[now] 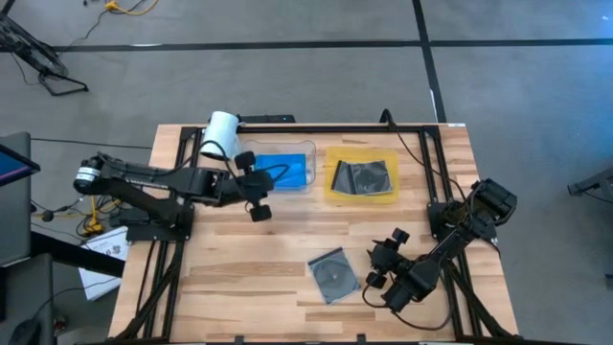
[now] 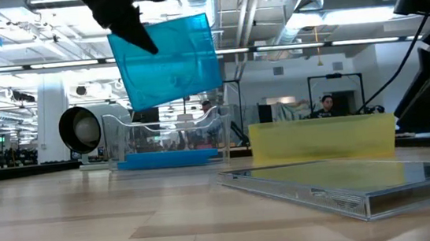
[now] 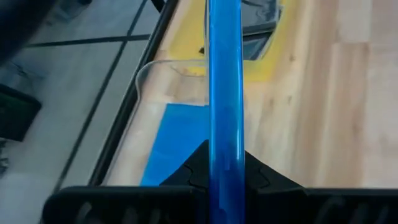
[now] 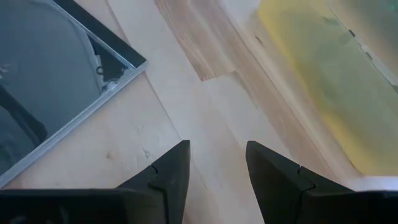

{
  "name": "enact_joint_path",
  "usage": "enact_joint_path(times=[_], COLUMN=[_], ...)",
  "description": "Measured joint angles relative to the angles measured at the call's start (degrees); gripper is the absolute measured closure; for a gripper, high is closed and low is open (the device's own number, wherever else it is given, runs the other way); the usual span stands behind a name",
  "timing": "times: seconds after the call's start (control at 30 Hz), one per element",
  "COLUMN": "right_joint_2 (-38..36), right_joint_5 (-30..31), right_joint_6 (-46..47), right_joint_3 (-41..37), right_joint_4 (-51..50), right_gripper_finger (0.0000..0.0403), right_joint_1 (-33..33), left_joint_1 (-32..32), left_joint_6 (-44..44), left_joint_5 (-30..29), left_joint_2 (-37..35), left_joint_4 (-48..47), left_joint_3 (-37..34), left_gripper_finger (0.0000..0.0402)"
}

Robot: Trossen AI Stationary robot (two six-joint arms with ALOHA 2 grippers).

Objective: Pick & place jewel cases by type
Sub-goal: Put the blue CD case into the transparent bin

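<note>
I hold a blue case point(image 2: 166, 60) edge-on in the left end effector point(image 3: 225, 180) above the clear tray point(image 1: 308, 177); a tilted release could catch the tray's wall. Right end effector point(image 4: 217, 165) waits open beside the grey case point(image 1: 334, 274).

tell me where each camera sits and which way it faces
High: overhead, straight down on the table; both arms show.
Low: tabletop height, level across; the blue case is held aloft.
Left wrist: past the left hand, clamping that case edge-on.
Right wrist: past the open right hand, toward the grey case.
Shared: the yellow tray.
</note>
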Motion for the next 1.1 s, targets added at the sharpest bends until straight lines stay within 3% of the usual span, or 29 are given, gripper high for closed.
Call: enact_joint_path(times=[0.3, 0.7, 1.1], right_joint_2=[0.0, 0.0, 0.0], right_joint_5=[-0.02, 0.02, 0.13], right_joint_6=[-0.91, -1.0, -0.96], right_joint_3=[0.0, 0.0, 0.0], right_joint_4=[-0.01, -0.04, 0.43], right_gripper_finger=[0.0253, 0.0253, 0.0253], right_joint_1=[0.0, 0.0, -0.6], left_joint_1=[8.2, 22.71, 31.83], left_joint_6=[12.7, 24.51, 26.34], left_joint_5=[1.83, 20.13, 32.38], left_joint_2=[-0.5, -0.42, 1.09], left_joint_4=[-1.24, -1.94, -0.41], left_joint_3=[0.0, 0.02, 0.07], left_gripper_finger=[0.0385, 0.0385, 0.0385])
